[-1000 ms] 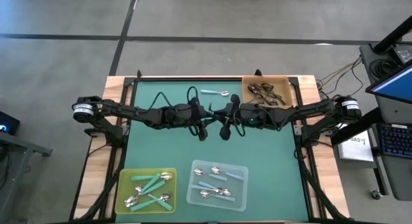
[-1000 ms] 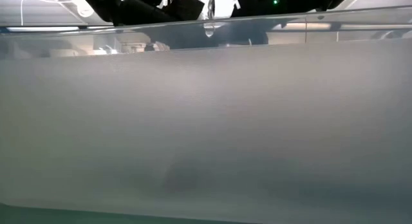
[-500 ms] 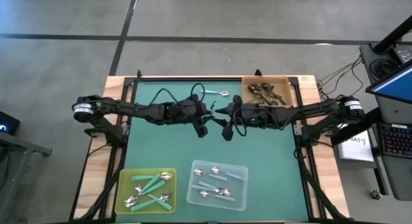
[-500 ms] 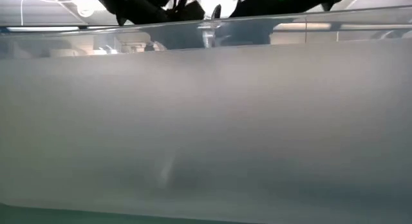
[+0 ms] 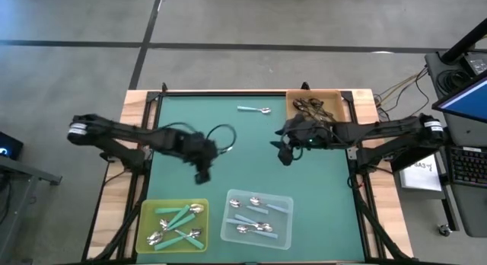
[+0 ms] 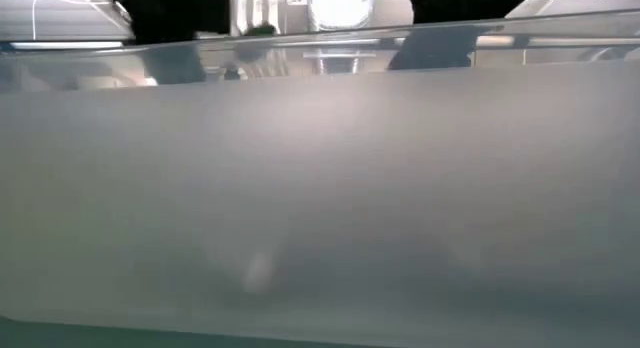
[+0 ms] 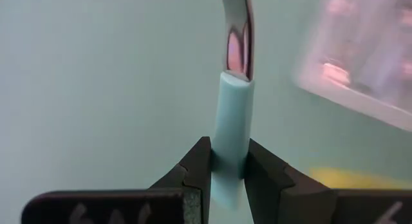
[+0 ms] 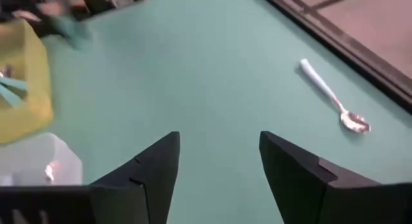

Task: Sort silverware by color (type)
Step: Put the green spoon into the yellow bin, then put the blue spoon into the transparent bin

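Left gripper [image 7: 226,169] carried spoon [image 7: 232,124] toward, seemingly, trays.

Spoon in your left pincer [image 7: 230,161]: smooth matt pale-blue plastic handle [image 7: 230,124], glossy mirror-like metal neck.
Tabletop [image 5: 228,162]: your matt green mat, bare wood edges.
Clear tray [image 5: 283,219]: your frosted translucent plastic.
Yellow tray [image 5: 148,215]: glossy plastic.
Pincer fingers [image 8: 145,169]: matt black.

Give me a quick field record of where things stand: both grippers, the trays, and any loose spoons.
left gripper: jaws shut on teal-handled spoon, above the mat near the yellow tray
right gripper: jaws open, holding nothing, beside the orange tray
clear tray: light blue spoons inside
loose spoon: light blue handle, on the mat's far side
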You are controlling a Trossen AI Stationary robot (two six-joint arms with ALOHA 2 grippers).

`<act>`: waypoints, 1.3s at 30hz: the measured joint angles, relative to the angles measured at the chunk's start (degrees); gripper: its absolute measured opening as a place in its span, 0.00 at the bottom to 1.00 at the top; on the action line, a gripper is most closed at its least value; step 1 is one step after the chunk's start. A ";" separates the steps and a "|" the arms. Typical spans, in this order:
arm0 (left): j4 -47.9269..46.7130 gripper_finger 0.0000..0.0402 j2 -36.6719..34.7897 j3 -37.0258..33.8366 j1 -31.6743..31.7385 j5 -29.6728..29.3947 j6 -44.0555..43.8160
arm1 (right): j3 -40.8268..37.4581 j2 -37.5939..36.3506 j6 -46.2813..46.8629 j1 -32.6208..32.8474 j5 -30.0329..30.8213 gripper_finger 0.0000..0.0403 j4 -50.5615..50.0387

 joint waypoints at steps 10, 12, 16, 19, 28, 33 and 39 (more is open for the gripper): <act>-2.87 0.12 -9.10 0.00 -29.01 5.07 -26.31 | -0.08 9.61 -0.59 -0.13 0.02 0.49 0.03; -3.33 0.12 -8.74 0.00 -34.15 5.13 -33.02 | -0.08 11.81 -0.57 -0.13 0.02 0.49 0.27; -4.36 0.17 -7.17 -0.04 -41.47 5.08 -44.02 | -0.11 16.25 0.05 -0.13 0.02 0.49 1.58; -4.75 0.23 -6.17 -0.07 -43.08 5.06 -48.93 | -0.17 18.79 0.06 -0.13 0.02 0.49 2.65; -8.62 0.28 -5.74 -0.09 -42.68 3.83 -50.28 | 2.87 21.46 -2.57 -0.93 2.91 0.49 2.50; -9.90 0.29 -5.87 -0.09 -41.39 -4.49 -41.95 | 7.04 23.28 -4.59 -6.55 9.03 0.49 2.50; -10.22 0.29 -5.90 -0.09 -37.36 -10.44 -32.60 | 15.90 29.88 -6.35 -19.01 -6.96 0.49 -1.99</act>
